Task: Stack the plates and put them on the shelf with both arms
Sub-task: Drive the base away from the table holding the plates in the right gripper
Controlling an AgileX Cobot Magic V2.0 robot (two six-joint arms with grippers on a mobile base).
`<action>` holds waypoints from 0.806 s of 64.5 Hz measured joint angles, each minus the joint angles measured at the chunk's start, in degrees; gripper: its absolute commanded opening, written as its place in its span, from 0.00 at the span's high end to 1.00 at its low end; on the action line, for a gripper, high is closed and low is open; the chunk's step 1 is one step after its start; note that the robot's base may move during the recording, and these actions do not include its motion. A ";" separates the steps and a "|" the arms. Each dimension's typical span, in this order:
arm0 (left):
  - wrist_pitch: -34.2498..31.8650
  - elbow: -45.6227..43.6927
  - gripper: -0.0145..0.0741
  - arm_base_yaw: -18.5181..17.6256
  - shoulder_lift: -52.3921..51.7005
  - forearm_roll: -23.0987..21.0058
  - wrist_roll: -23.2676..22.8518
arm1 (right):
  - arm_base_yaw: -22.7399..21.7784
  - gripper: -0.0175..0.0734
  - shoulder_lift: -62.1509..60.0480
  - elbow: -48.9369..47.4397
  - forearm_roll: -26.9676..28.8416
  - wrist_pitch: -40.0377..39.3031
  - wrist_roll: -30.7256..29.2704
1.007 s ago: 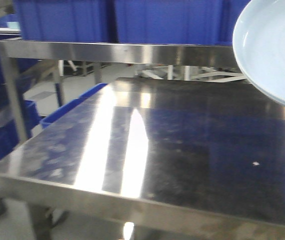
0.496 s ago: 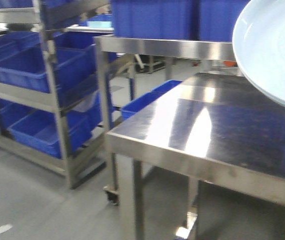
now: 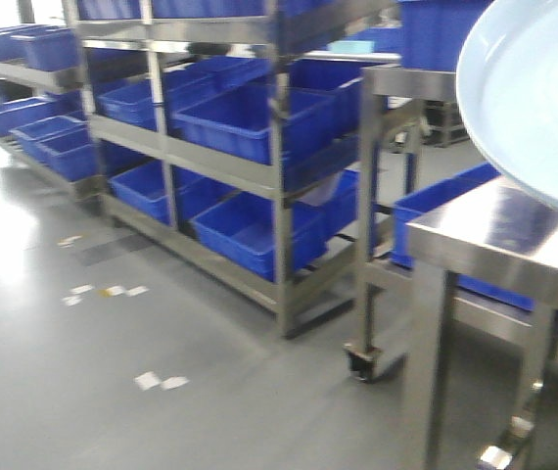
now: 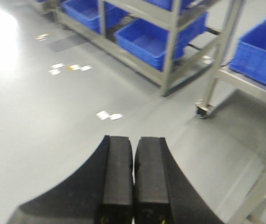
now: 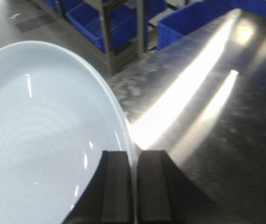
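A large pale blue-white plate [image 3: 534,98] fills the upper right corner of the front view, tilted on edge. In the right wrist view the same plate [image 5: 39,140] spreads to the left, and my right gripper [image 5: 134,154] is shut on its rim, one finger on each face. Below the plate lies the reflective steel tabletop [image 5: 207,93]. My left gripper [image 4: 134,139] is shut with nothing in it, hanging above the grey floor. The shelf is still in view.
A steel rack [image 3: 279,176] loaded with blue crates [image 3: 240,117] stands to the left and behind. The steel table [image 3: 494,240] with a caster wheel [image 3: 362,362] is at right. The left wrist view shows the rack post [image 4: 170,56] and grey floor.
The front view has swung left: the steel table slid off to the right and the crate rack and open floor came into view. The plate kept its place in the frame.
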 measured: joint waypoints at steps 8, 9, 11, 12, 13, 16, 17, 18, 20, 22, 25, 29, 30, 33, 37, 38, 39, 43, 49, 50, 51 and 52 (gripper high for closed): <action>0.00 0.00 0.74 0.00 0.00 0.00 0.00 | 0.00 0.75 0.00 0.00 0.00 0.00 0.00; 0.00 0.00 0.74 0.00 0.00 0.00 0.00 | 0.00 0.75 0.00 0.00 0.00 0.00 0.00; 0.00 0.00 0.74 0.00 0.00 0.00 0.00 | 0.00 0.75 0.00 0.00 0.00 0.00 0.00; 0.00 0.00 0.74 0.00 0.00 0.00 0.00 | 0.00 0.75 0.00 0.00 0.00 0.00 0.00; 0.00 0.00 0.74 0.00 0.00 0.00 0.00 | 0.00 0.75 0.00 0.00 0.00 0.00 0.00; 0.00 0.00 0.73 0.00 0.00 0.00 0.00 | 0.00 0.75 0.00 0.00 0.00 0.00 0.00; 0.00 0.00 0.74 0.00 0.00 0.00 0.00 | 0.00 0.75 0.00 0.00 0.00 0.00 0.00; 0.00 0.00 0.74 0.00 0.00 0.00 0.00 | 0.00 0.75 0.00 0.00 0.00 0.00 0.00; 0.00 0.00 0.74 0.00 0.00 0.00 0.00 | 0.00 0.75 0.00 0.00 0.00 0.00 0.00; 0.00 0.00 0.74 0.00 0.00 0.00 0.00 | 0.00 0.75 0.00 0.00 0.00 0.00 0.00; 0.00 0.00 0.74 0.00 0.00 0.00 0.00 | 0.00 0.75 0.00 0.00 0.00 0.00 0.00; 0.00 0.00 0.74 0.00 0.00 0.00 0.00 | 0.00 0.75 0.00 0.00 0.00 0.00 0.00; 0.00 0.00 0.74 0.00 0.00 0.00 0.00 | 0.00 0.75 0.00 0.00 0.00 0.00 0.00; 0.00 0.00 0.73 0.00 0.00 0.00 0.00 | 0.00 0.75 0.00 0.00 0.00 0.00 0.00; 0.00 0.00 0.74 0.00 0.00 0.00 0.00 | 0.00 0.75 0.00 0.00 0.00 0.00 0.00; 0.00 0.00 0.74 0.00 0.00 0.00 0.00 | 0.00 0.75 0.00 0.00 0.00 0.00 0.00; 0.00 0.00 0.74 0.00 0.00 0.00 0.00 | 0.00 0.75 0.00 0.00 0.00 0.00 0.00; 0.00 0.00 0.74 0.00 0.00 0.00 0.00 | 0.00 0.75 0.00 0.00 0.00 0.00 0.00; 0.00 0.00 0.74 0.00 0.00 0.00 0.00 | 0.00 0.75 0.00 0.00 0.00 0.00 0.00; 0.00 0.00 0.74 0.00 0.00 0.00 0.00 | 0.00 0.75 0.00 0.00 0.00 0.00 0.00; 0.00 0.00 0.74 0.00 0.00 0.00 0.00 | 0.00 0.75 0.00 0.00 0.00 0.00 0.00; 0.00 0.00 0.74 0.00 0.00 0.00 0.00 | 0.00 0.75 0.00 0.00 0.00 0.00 0.00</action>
